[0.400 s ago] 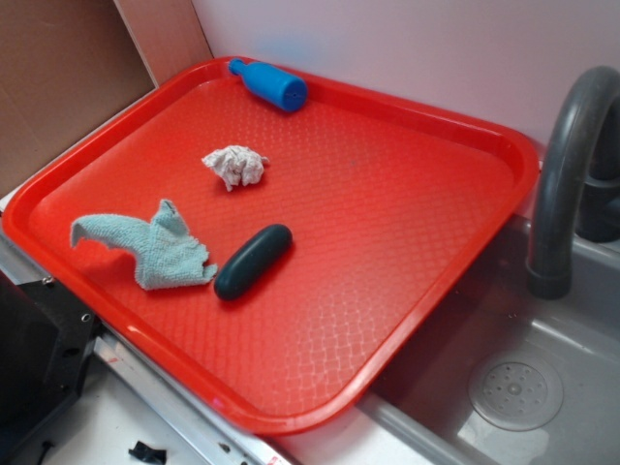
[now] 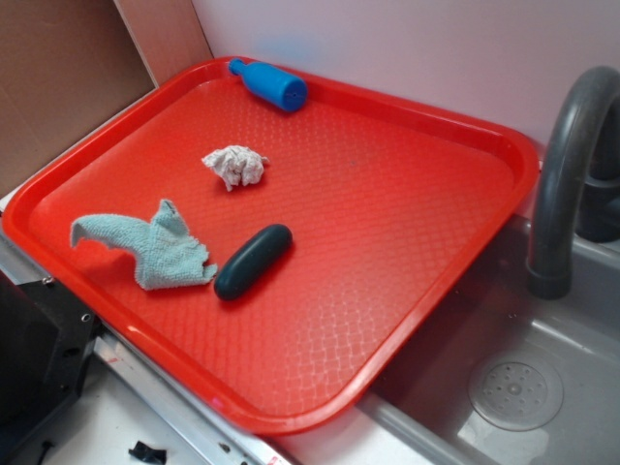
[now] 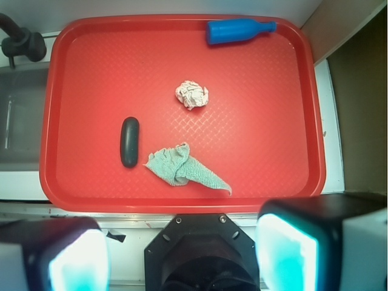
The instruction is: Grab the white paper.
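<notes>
Nothing moved, white paper (image 2: 235, 166) on red tray (image 2: 426, 145) beside grey sink (image 2: 542, 387), hand (image 3: 182, 254) released.

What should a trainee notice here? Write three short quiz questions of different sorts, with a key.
1. True or false: the small crumpled white paper wad touches the rumpled light-teal terry cloth.
2. Which thing lies nearest the red plastic tray's back rim? A. blue plastic bottle B. dark oval capsule-shaped object C. the cloth
3. Fill in: in the wrist view, the gripper is above the tray's ____ edge.

Key
1. False; bare tray separates them.
2. A.
3. Near; its two fingers stand wide apart, holding nothing.
</notes>
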Action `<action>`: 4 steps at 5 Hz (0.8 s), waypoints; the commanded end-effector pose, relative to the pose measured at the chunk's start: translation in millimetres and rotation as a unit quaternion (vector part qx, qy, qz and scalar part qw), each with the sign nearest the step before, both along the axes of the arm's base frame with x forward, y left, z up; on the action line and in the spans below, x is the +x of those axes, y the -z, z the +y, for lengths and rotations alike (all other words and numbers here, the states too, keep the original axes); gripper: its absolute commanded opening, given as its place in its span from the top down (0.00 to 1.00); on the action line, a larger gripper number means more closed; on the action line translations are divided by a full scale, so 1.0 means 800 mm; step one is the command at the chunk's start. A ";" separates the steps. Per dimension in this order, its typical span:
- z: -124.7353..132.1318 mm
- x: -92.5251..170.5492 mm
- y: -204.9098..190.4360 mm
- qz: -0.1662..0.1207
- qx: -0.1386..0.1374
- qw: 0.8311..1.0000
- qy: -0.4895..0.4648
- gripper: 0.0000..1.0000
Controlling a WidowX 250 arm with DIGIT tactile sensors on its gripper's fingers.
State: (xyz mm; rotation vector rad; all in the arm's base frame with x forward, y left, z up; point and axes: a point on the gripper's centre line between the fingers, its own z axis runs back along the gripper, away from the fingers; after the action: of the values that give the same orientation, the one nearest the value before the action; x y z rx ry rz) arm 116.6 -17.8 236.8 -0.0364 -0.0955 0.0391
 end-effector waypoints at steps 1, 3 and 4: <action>0.008 0.040 0.030 -0.072 0.003 0.971 -0.226 0.00; 0.038 0.116 0.110 -0.091 0.023 0.925 -0.368 0.00; 0.051 0.149 0.156 -0.065 0.031 0.934 -0.350 0.00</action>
State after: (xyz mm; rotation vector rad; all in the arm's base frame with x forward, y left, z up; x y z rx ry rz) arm 232.1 17.2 99.0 0.0759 -0.1885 0.7384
